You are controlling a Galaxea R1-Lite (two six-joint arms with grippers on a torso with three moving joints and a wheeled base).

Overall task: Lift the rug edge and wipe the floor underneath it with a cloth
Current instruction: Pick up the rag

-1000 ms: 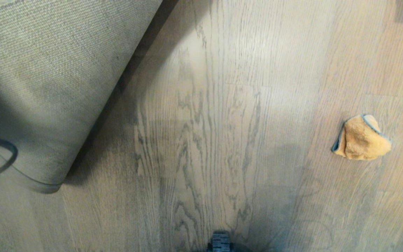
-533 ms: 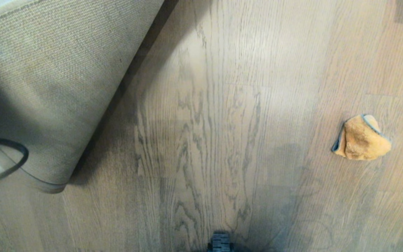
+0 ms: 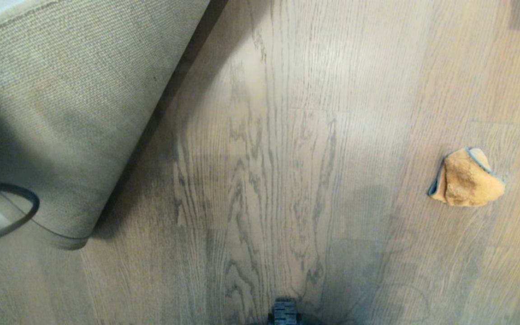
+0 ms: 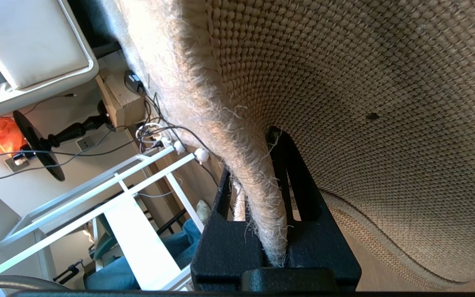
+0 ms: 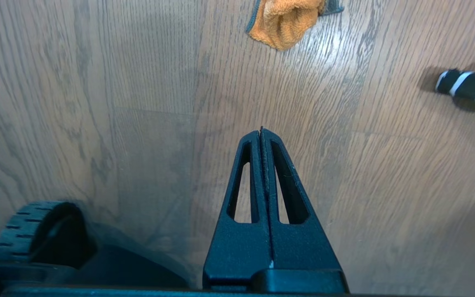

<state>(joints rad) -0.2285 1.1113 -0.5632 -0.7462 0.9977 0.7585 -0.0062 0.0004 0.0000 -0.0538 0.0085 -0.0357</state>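
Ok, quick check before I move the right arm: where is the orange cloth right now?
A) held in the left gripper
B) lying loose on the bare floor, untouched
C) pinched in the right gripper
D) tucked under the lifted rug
B: the cloth lies alone on the floor, while the right gripper is shut on nothing and the left gripper clamps the rug edge.

The left claw [image 4: 262, 165] and right claw [image 5: 261, 136] were matte black, each finger [image 5: 243, 194] a tapered wedge with a long slot cut through it. A black ridged wheel [image 5: 35, 231] sat at the base.
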